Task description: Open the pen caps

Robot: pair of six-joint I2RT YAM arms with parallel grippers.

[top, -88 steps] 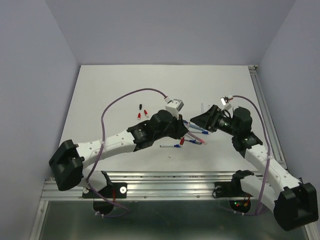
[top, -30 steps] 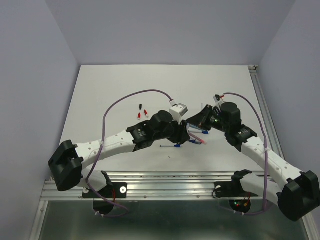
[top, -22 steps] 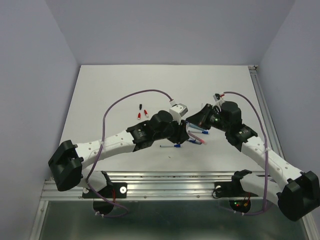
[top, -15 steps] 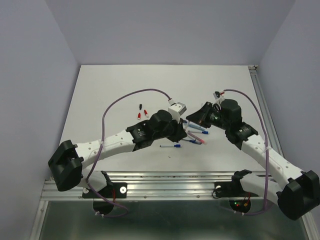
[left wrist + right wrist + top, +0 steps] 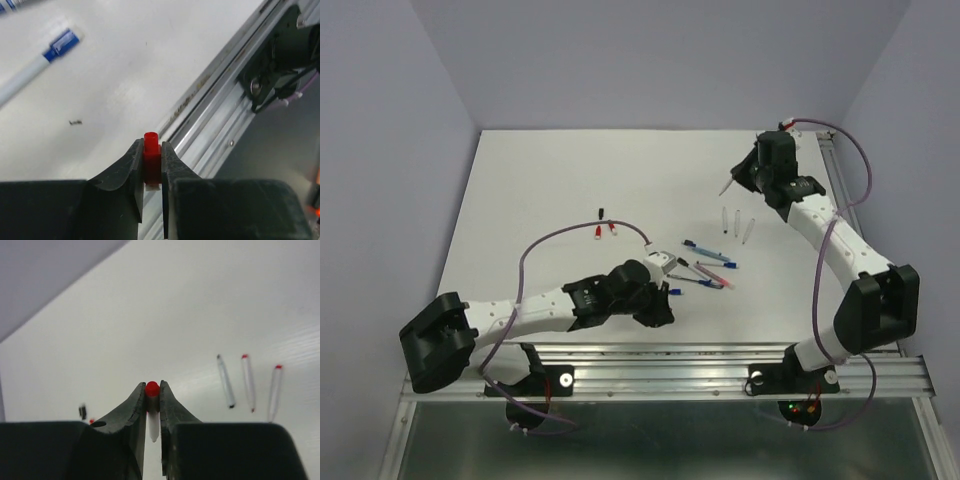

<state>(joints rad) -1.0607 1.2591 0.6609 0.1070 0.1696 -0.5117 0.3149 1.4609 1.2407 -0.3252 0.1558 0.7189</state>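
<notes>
**Left arm.** The left fingers [image 5: 131,172] stood narrow, clamped on a red cap [image 5: 150,150]. The cap sat upright between the tips with its top just proud of them, and its lower part was hidden between the fingers. In the wrist view it was seen against the near edge of the desk [image 5: 570,170], where the metal rail [image 5: 220,120] begins. In the overhead view the cap could not be made out, as the left arm masked it.

**Right arm.** The right fingers [image 5: 134,410] were likewise narrow, gripping a red-ended pen [image 5: 152,422]. Its white barrel ran down between them, and the lower tip was in view. The pen was held clear of the surface near the far right corner of the desk.

**On the desk.**
- Three uncapped pens [image 5: 735,222] lay side by side toward the right edge, none touching another.
- A loose cluster of capped pens [image 5: 717,265] lay toward the near edge, about midway across. Their number could not be fixed, because they overlapped and the left wrist covered the nearest.
- One blue-capped pen [image 5: 37,70] was cut off by the margin of the left wrist view.
- A black cap [image 5: 602,211] and a pair of red caps [image 5: 595,232] lay loose left of centre. They were too small for further detail.
</notes>
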